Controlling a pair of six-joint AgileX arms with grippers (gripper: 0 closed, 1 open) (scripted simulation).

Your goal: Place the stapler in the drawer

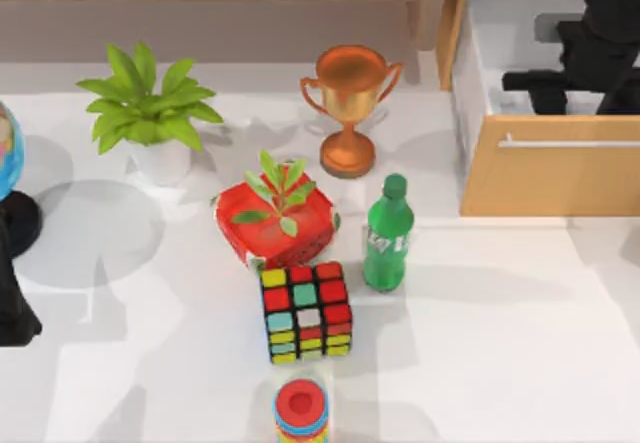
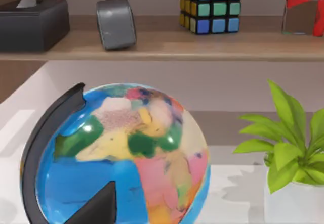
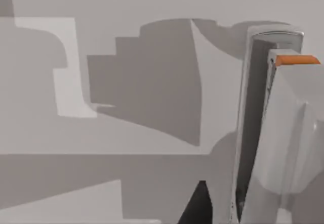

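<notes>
The stapler, pale grey-white with an orange tip, lies close beside my right gripper against the white inside of the drawer. That drawer, tan-fronted with a silver bar handle, stands pulled out at the table's back right. My right gripper reaches down into it, open. One dark fingertip shows just beside the stapler with a gap between them. From above, the arm covers the stapler. My left arm is parked at the left edge of the table.
In the middle of the table stand a green bottle, a bronze trophy, a red box with a sprig, a colour cube and a ring stack. A potted plant and a globe sit at the left.
</notes>
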